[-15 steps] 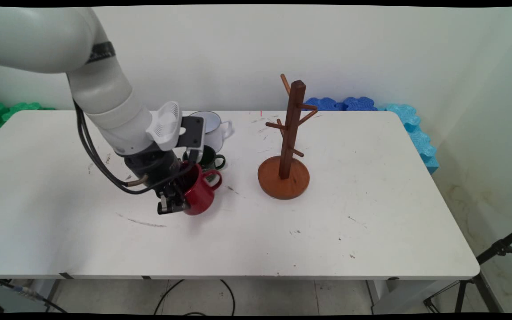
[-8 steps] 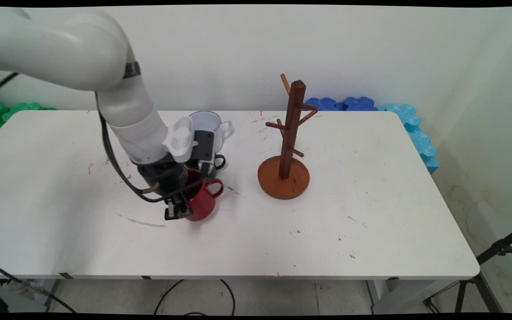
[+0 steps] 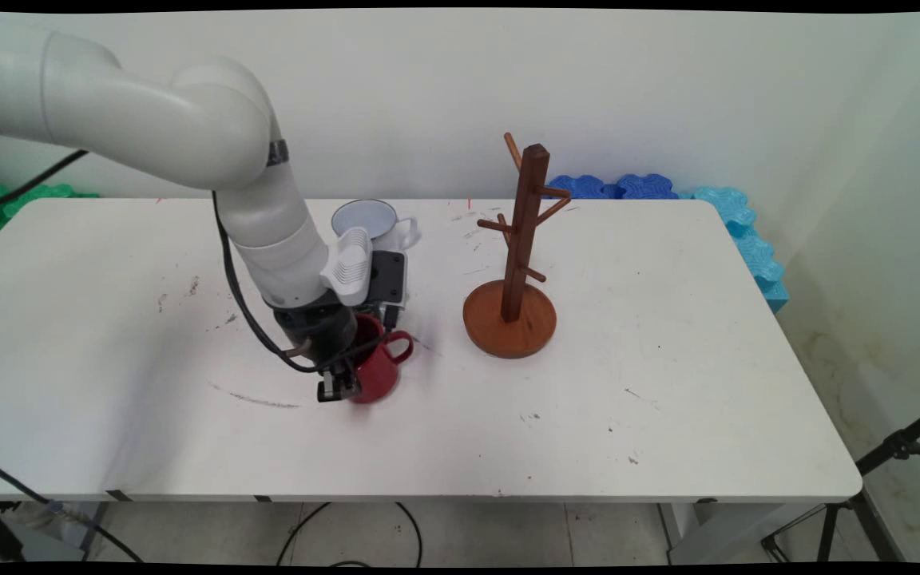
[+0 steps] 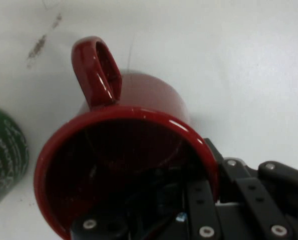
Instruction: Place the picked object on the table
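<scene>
Left of the brown wooden mug tree (image 3: 513, 263), black claw (image 3: 338, 389) clamps glossy red ceramic mug's (image 3: 378, 367) rim, tilted on white worktop (image 3: 668, 383).

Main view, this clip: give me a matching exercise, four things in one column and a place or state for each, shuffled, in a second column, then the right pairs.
Things:
1. red mug
2. white mug
3. wooden mug tree
4. green mug

Places or states:
A. stands bare, no mug on its pegs
B. gripped at its rim by the tool, one finger inside
C. far side of the table, behind the arm's wrist
D. mostly hidden behind the gripper, beside the red one

Pairs: 1-B, 2-C, 3-A, 4-D
</scene>
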